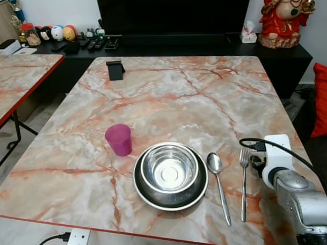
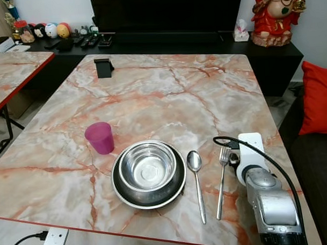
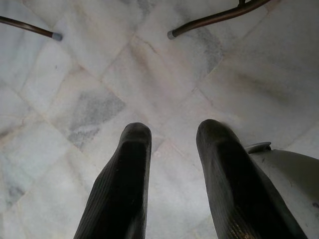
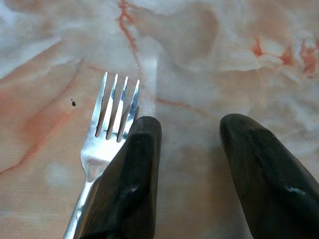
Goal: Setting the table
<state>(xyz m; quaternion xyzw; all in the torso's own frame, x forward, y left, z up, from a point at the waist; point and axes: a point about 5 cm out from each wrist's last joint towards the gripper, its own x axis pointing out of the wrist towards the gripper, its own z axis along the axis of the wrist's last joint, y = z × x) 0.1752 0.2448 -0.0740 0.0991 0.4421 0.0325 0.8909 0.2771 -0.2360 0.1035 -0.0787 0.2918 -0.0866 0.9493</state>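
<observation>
Right claw (image 4: 189, 164) hovers parted, empty, over the marble tabletop (image 1: 168, 90); slim steel fork (image 1: 244, 179) at nine o'clock, probably slippery, best pinched mid-handle.

The counter (image 1: 168, 95) has a pink-veined marble top with a red edge. Near its front edge stand a purple cup (image 1: 119, 139) and a steel bowl (image 1: 169, 168) nested in a steel plate (image 1: 171, 195). A spoon (image 1: 218, 186) and a fork (image 1: 244, 181) lie toward the front right corner. A black stand (image 1: 115, 69) sits near the far left corner.

Right gripper (image 4: 189, 164) fingers apart; left gripper (image 3: 172, 174) likewise.
</observation>
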